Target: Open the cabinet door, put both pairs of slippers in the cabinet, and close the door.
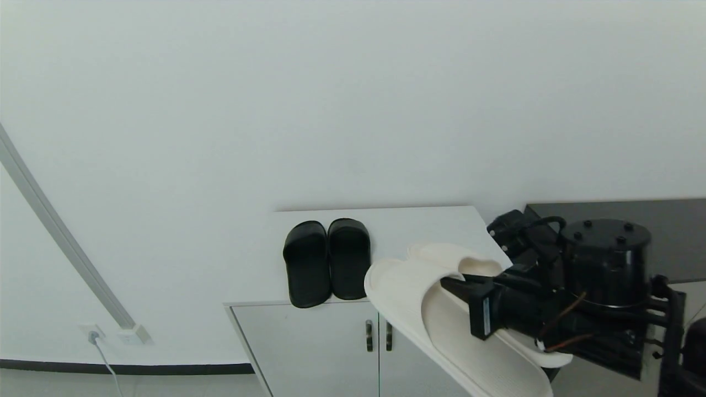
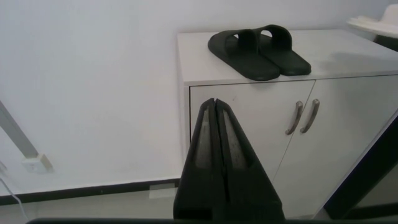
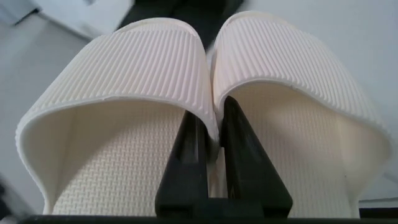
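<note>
Head view: the cabinet (image 1: 424, 223) stands against the wall with both of its doors shut and two handles (image 1: 378, 335) side by side at the seam. Two black slippers (image 1: 326, 262) lie as a pair on its top, reaching the front edge. Two white slippers (image 1: 419, 298) hang in the air off the top's front right corner, carried by the right hand (image 1: 449, 284). They are probably kept clear there until a door is open. Left wrist view: the left hand (image 2: 214, 109) has its fingers pressed together on nothing and faces the left door, likely free to work a handle. The black pair sits above it near the front edge. Right wrist view: the right hand pinches the touching inner walls of both white slippers, so one grip lifts the pair.
</note>
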